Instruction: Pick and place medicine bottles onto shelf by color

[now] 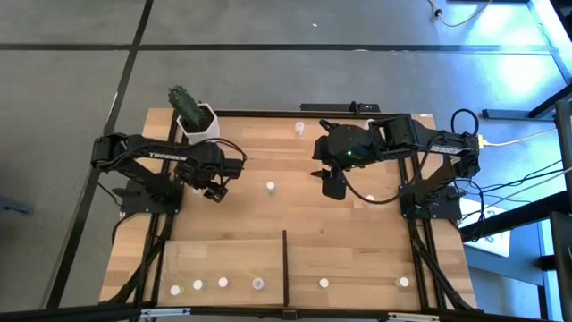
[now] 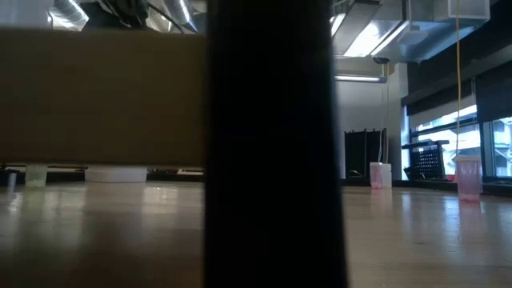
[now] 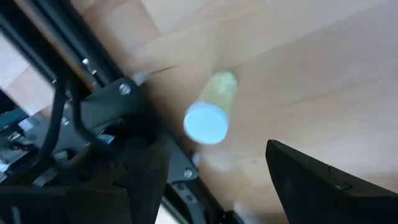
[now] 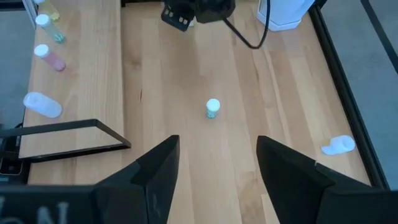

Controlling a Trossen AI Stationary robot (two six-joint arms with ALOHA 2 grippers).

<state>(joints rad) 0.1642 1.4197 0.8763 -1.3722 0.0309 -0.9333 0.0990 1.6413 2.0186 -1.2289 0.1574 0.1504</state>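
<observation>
The left gripper (image 1: 214, 191) hangs with its fingers (image 3: 311, 174) spread wide and empty over a yellow-green bottle (image 3: 211, 109) standing on the tabletop (image 1: 268, 152) near the cactus pot (image 1: 197, 121). The right gripper (image 1: 332, 186) also has its fingers (image 4: 155, 168) apart, holding nothing, above bare wood; a green-tinted bottle (image 4: 212, 108) stands well ahead of it, a white one (image 4: 339, 145) stands beside the tabletop's edge. The shelf (image 1: 223, 255) carries four bottles (image 1: 222, 283) on the pot's side of its black divider (image 1: 284, 266) and two more (image 1: 323, 283) beyond it.
</observation>
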